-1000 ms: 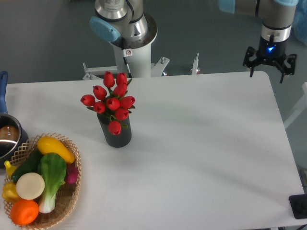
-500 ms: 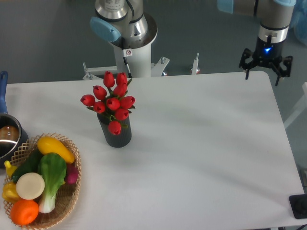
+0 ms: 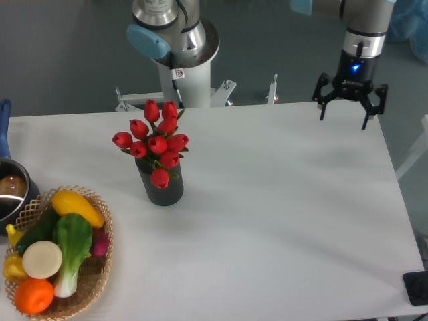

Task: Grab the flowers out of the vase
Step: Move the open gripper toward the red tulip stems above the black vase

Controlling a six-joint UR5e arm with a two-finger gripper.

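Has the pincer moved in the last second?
Yes. The pincer shifted left along the table's far edge, toward the flowers, jaws open.

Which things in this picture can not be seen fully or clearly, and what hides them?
- Stems of the flowers: hidden inside the vase.
- Pot: cut off by the left edge; its contents are unclear.
- Lower items in the basket: covered by the vegetables on top.
- Arm above the gripper: cut off by the top edge.
- Black object at the bottom right corner: cut off by the right edge, cannot be identified.

Bare table (image 3: 281,200) (right of vase (image 3: 160,188))
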